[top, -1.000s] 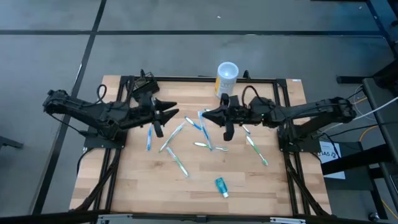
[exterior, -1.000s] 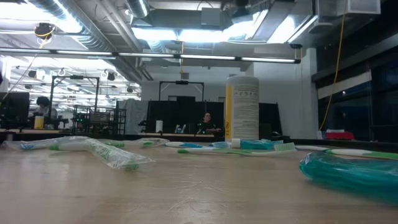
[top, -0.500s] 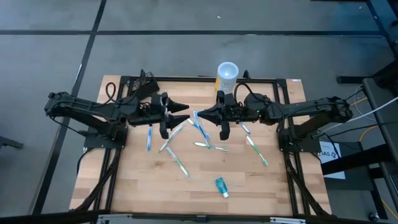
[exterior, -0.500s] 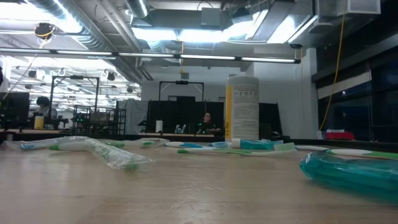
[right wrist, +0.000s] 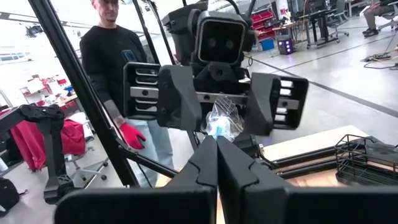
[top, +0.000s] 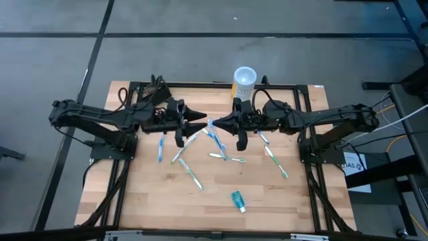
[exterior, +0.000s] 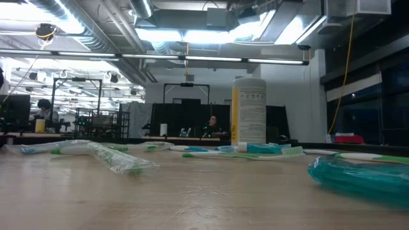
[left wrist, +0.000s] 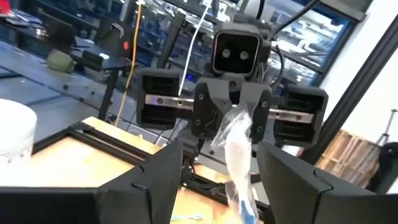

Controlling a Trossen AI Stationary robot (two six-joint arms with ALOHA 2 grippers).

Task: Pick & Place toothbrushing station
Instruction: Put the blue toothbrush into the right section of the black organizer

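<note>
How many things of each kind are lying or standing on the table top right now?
Wrapped toothbrushes: 8 (the middle ones overlap, so this count is approximate)
White-and-yellow canister: 1
Small teal tube: 1
Total: 10

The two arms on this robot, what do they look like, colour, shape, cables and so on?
Both arms are dark, jointed and slender, reaching in from opposite sides of the table. The left gripper and right gripper each end in two tapering black fingers on a silver metal crossbar. A boxy two-lens camera housing sits above each crossbar. Black cables loop over the wrists.
</note>
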